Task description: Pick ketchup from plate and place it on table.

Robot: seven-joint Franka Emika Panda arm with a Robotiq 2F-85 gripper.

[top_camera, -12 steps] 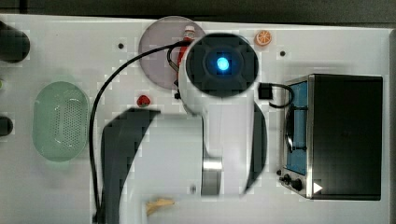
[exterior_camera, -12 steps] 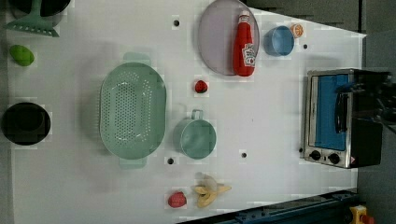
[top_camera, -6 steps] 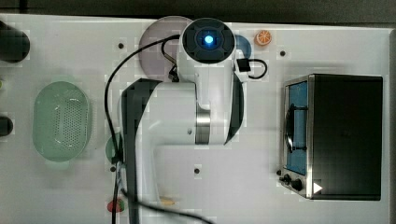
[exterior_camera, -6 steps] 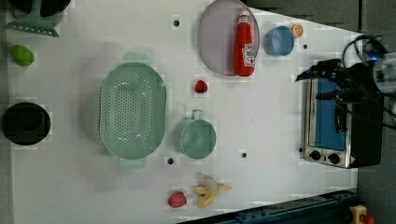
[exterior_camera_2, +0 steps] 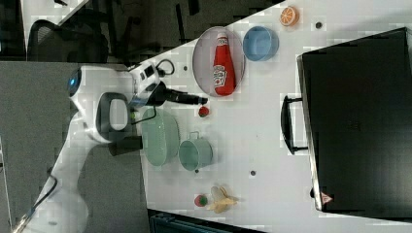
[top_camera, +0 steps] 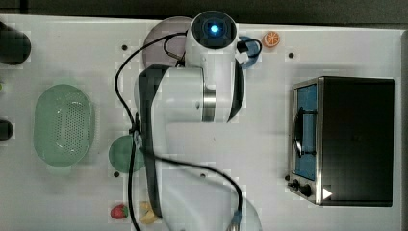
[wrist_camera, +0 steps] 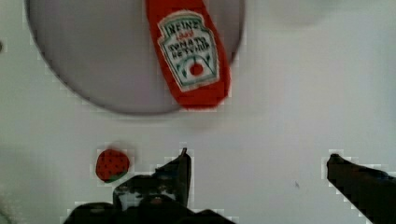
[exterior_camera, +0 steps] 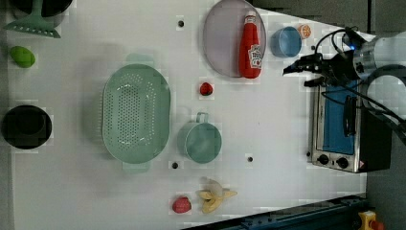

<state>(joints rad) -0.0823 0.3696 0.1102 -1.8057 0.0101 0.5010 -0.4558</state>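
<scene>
White table [exterior_camera: 268, 124] bears plate [exterior_camera: 221, 38] with ketchup [exterior_camera: 250, 45] (lying flat).

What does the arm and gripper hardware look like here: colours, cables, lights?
The white Franka arm has rounded glossy shells, dark grey panels along its links and a silver band at one joint. A round cap near the wrist carries a glowing blue light. A black cable loops along the arm. The black gripper has two slim dark fingers.

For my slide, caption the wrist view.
Open gripper over the table, short of the ketchup lying on the plate.
</scene>
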